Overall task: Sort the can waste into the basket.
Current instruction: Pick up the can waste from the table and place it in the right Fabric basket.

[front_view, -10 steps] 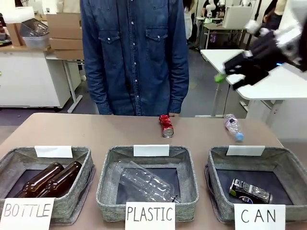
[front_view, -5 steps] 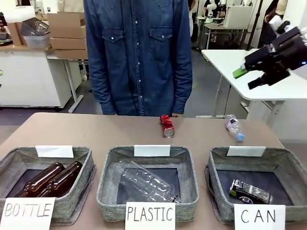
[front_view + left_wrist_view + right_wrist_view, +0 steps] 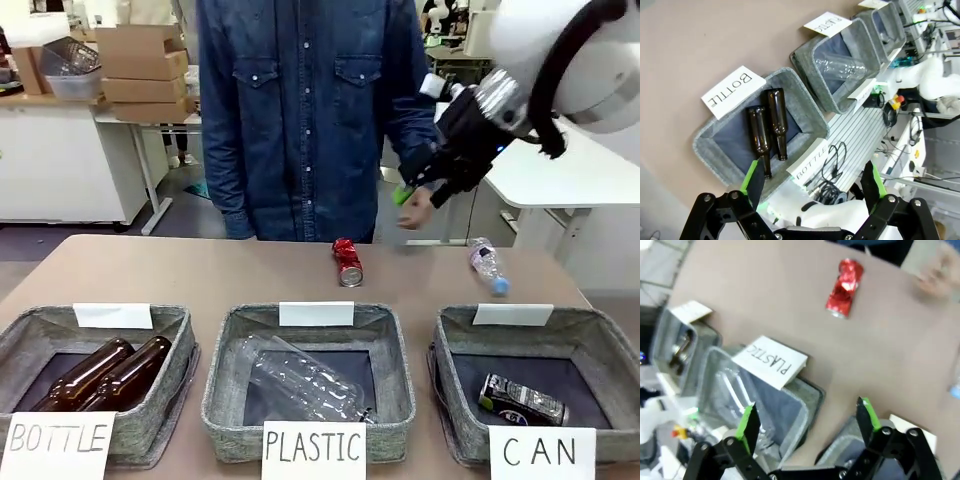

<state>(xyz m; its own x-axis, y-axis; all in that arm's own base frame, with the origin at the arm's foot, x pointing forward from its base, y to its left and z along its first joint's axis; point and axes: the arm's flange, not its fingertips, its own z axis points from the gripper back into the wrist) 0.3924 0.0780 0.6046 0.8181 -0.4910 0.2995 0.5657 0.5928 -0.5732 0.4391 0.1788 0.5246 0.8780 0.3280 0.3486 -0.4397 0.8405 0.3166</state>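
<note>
A dented red can (image 3: 347, 262) lies on the table's far side in front of the person; the right wrist view has it at the top (image 3: 844, 282). A silver-and-black can (image 3: 522, 400) lies inside the grey basket (image 3: 446, 345) signed "CAN" at the front right. My right gripper (image 3: 420, 192) hangs open and empty high above the far edge, to the right of the red can; its green pads (image 3: 748, 421) stand wide apart. My left gripper (image 3: 813, 180) is open and empty, off the table's left end.
The "PLASTIC" basket (image 3: 225, 350) holds a clear bottle and the "BOTTLE" basket (image 3: 20, 335) holds two brown bottles. A small clear bottle with a blue cap (image 3: 486, 266) lies at the far right. The person's blurred hand (image 3: 415, 213) is just under my right gripper.
My right arm has swung in from the far right toward the middle and lower. The person has stepped to the right and a hand has come up near my right gripper.
</note>
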